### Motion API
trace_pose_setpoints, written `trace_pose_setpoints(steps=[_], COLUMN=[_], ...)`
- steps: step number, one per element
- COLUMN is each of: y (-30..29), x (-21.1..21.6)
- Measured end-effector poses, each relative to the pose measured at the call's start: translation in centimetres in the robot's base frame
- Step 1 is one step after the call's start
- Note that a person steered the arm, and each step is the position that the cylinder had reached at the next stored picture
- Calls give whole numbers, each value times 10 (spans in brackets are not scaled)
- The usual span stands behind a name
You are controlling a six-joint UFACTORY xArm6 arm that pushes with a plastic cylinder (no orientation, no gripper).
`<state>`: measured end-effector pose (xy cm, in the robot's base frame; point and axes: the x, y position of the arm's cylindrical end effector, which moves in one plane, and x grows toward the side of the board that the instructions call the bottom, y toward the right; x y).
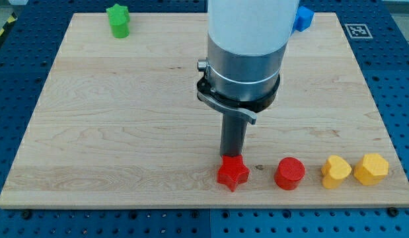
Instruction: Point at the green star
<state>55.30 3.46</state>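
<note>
The green star [118, 20] stands near the board's top left corner. My tip [232, 157] is far from it, low in the middle of the board, right behind the red star [232, 173] and apparently touching its top edge. The rod hangs from the arm's wide white and grey body, which covers the board's upper middle.
A red cylinder [289, 173] sits right of the red star. Two yellow blocks [336, 171] [371, 168] sit further right near the board's bottom right. A blue block [303, 18] peeks out at the top, right of the arm. The wooden board [125, 132] lies on a blue perforated table.
</note>
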Motion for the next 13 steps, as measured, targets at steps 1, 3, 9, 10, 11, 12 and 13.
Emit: trace_pose_setpoints(steps=[1, 3, 9, 10, 11, 12, 13], y=[0, 0, -45, -45, -48, -66, -124], x=[0, -24, -295, -295, -297, -263, -246])
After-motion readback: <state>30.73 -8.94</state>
